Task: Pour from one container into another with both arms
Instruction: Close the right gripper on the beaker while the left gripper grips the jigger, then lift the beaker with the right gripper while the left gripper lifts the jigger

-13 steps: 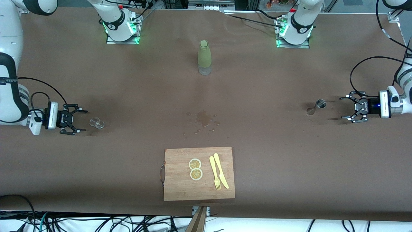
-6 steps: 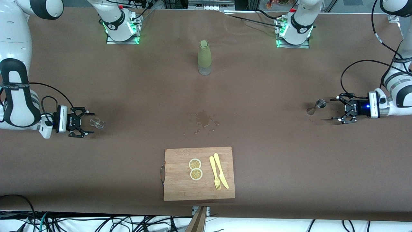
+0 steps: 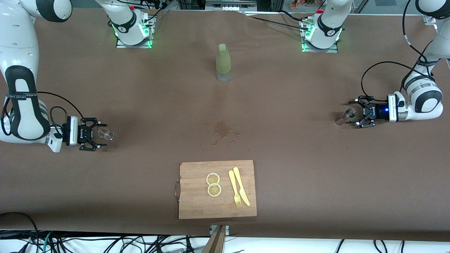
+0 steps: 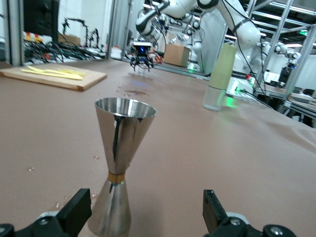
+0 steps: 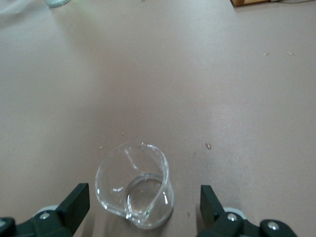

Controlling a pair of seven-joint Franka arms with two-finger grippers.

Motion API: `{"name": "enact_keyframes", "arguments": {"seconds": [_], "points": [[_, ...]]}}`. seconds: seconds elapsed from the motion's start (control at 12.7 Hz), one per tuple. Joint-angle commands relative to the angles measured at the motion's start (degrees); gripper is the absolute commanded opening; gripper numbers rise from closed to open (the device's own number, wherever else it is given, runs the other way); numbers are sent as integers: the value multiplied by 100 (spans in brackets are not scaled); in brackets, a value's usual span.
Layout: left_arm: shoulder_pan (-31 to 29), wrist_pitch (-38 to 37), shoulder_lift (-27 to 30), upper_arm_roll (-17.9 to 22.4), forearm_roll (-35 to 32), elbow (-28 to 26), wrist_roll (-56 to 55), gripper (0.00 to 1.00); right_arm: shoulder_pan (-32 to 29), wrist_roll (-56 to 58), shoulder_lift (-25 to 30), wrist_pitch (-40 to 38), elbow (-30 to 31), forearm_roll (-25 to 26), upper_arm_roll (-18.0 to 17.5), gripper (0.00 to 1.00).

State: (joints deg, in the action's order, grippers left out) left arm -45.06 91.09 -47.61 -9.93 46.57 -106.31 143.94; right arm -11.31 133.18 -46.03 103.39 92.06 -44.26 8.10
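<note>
Two low-held pincers sit at either end of the brown cloth-covered surface [image 3: 281,140], each lined up on its own vessel. The left pincer [image 3: 355,113] has its fingers [image 4: 75,212] spread, with the shiny steel hourglass-shaped jigger [image 3: 345,116] standing upright just within their tips, toward the left arm's end of the surface; the left wrist view shows the jigger [image 4: 117,165] off-centre, close to one finger and well clear of the other, with no contact visible. The right pincer [image 3: 98,137] is likewise spread around the small clear glass spouted cup [image 3: 105,134] at the right arm's end; in the right wrist view the cup [image 5: 134,185] rests upright between the fingers [image 5: 76,203], untouched. Between the two, a tall olive-green bottle with a clear base [image 3: 223,63] stands near the robot bases, a patch of dark wet spots [image 3: 222,130] marks the cloth at mid-surface, and a wooden cutting board [image 3: 217,207] nearer the front camera carries two lemon slices [image 3: 213,184] and a yellow plastic knife and fork [image 3: 239,191]. The likely next step is closing on both vessels. The jigger looks top-heavy on a narrow foot, so the nearer finger reaching it first could tip it. The thin glass cup could slip or skid if gripped low on its curved wall, and a tilted lift would spill more liquid.
</note>
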Motion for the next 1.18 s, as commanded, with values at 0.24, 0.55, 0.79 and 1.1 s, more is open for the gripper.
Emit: {"name": "enact_keyframes", "arguments": {"seconds": [0.24,0.55,0.79,1.1], "points": [[41,417,279,-106,502,-549,583,100,94,-134,-99,-3,-136,-109,34,89],[50,646,288,-246,590,-558,609,100,112,-169,-99,-3,-136,-100,43,64],[50,778,279,-352,686,-558,609,100,121,-178,-99,14,-180,-100,34,44],[155,778,244,-361,897,-602,740,99,164,-187,-90,14,-232,-91,34,33]]}}
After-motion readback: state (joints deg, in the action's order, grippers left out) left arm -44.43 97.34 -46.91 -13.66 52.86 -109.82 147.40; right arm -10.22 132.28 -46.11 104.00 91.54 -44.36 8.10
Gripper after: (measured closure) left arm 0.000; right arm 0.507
